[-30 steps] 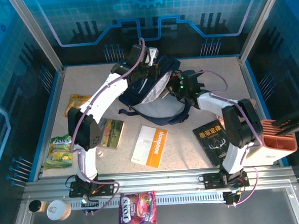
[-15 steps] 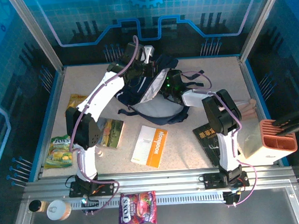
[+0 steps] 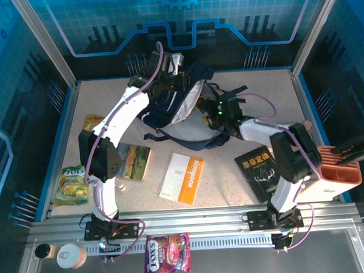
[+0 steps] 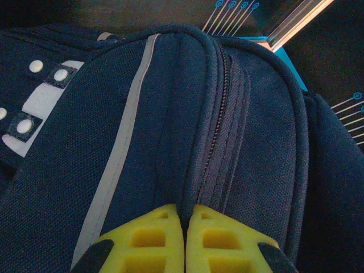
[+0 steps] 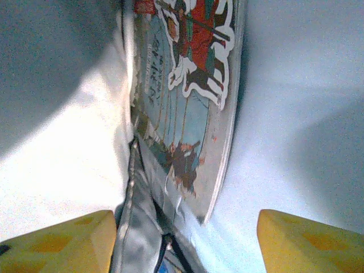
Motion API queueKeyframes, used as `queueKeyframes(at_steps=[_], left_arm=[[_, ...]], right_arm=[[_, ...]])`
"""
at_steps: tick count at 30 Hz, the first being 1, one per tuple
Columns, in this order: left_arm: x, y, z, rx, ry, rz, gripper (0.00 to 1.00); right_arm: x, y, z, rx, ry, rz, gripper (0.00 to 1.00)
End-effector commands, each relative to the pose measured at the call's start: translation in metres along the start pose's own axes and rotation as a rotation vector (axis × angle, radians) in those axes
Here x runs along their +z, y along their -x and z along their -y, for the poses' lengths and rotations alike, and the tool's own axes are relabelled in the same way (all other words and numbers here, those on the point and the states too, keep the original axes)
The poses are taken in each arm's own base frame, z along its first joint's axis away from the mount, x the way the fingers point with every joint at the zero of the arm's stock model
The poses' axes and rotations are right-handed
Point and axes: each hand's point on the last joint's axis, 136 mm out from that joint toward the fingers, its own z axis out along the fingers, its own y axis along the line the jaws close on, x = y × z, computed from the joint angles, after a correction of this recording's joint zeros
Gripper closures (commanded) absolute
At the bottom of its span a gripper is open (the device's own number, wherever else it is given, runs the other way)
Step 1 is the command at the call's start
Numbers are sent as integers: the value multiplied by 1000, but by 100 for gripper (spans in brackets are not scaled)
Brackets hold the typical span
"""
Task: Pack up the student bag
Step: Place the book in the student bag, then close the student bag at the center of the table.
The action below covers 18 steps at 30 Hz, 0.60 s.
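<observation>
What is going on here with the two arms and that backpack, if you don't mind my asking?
The two arms are packing the student bag. The left gripper is shut on a fabric fold by the zipper. The right gripper reaches inside with jaws open, an illustrated book standing against the pale lining just ahead. An orange-and-white booklet and a black book lie on the table, unpacked.

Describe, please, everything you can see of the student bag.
The student bag is dark navy woven fabric with a grey stripe, a zip and a white studded patch. It lies at the far middle of the table, its mouth open on pale lining. The left gripper is shut on a fold beside the zip; the open right gripper reaches inside, where an illustrated book stands against the lining.
</observation>
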Motion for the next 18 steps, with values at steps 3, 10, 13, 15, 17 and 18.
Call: queueKeyframes(at_steps=[3,10,13,15,17,18], left_arm=[[-1,12,5,-26,-65,62,100],[7,-41,-10,-103,-68,-55,50],[-1,-62,-24,-148,-17,-78,35],[-9,-78,-32,-173,-2,-95,30],[-20,-92,-40,-198,19,-101,24],[-25,-100,-46,-211,39,-105,22]], right_arm=[[-57,12,37,-78,-133,56,28],[-138,42,62,-262,-380,260,18],[-157,44,55,-361,-414,278,17],[-161,39,50,-418,-419,248,17],[-161,29,38,-473,-414,205,17],[-159,20,36,-506,-418,173,18]])
